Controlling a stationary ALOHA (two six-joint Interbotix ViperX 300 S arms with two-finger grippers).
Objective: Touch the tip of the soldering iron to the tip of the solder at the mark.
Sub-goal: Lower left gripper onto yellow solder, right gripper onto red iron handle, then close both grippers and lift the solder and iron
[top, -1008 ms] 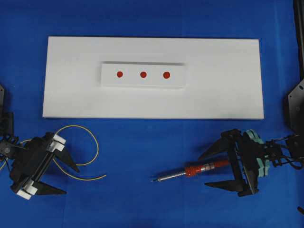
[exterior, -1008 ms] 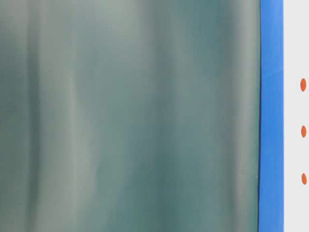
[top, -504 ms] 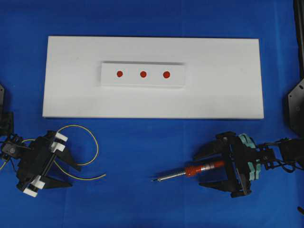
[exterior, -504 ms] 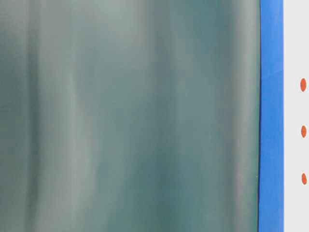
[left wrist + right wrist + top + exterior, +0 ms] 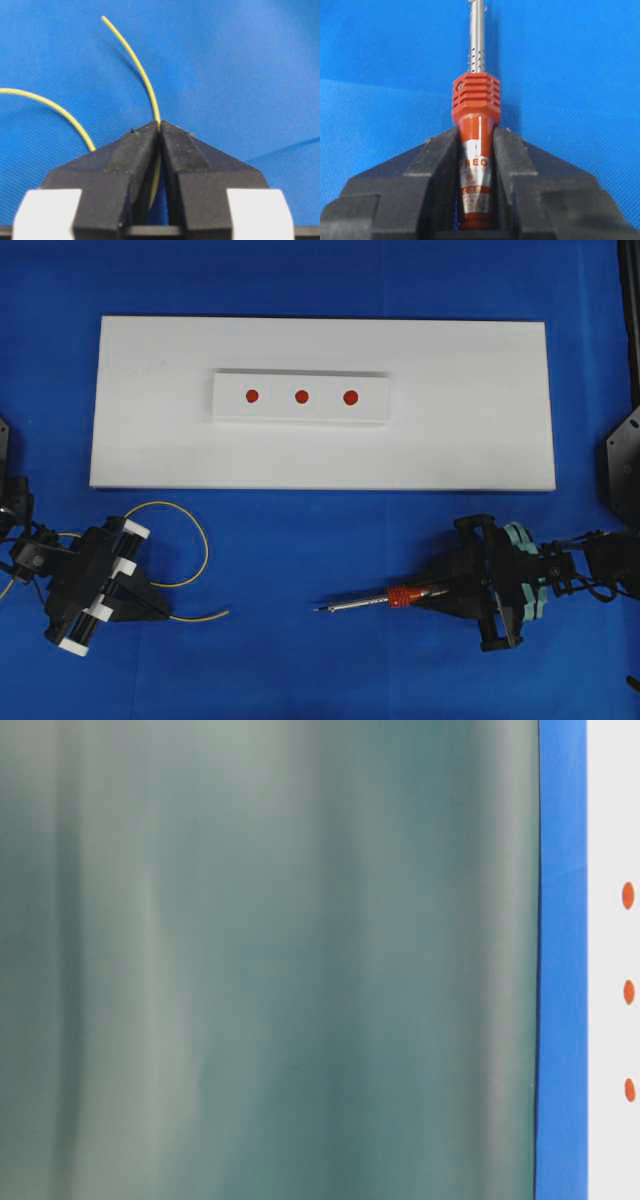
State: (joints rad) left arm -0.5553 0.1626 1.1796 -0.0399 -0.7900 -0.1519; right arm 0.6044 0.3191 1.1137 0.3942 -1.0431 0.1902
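Yellow-green solder is now pinched between the left tool's closed jaws, which stood apart a second ago, its free end reaching out ahead of the tool over the blue surface. Rightward, the right tool, wide open before, has clamped on the soldering iron's orange-red handle, shaft pointing ahead.
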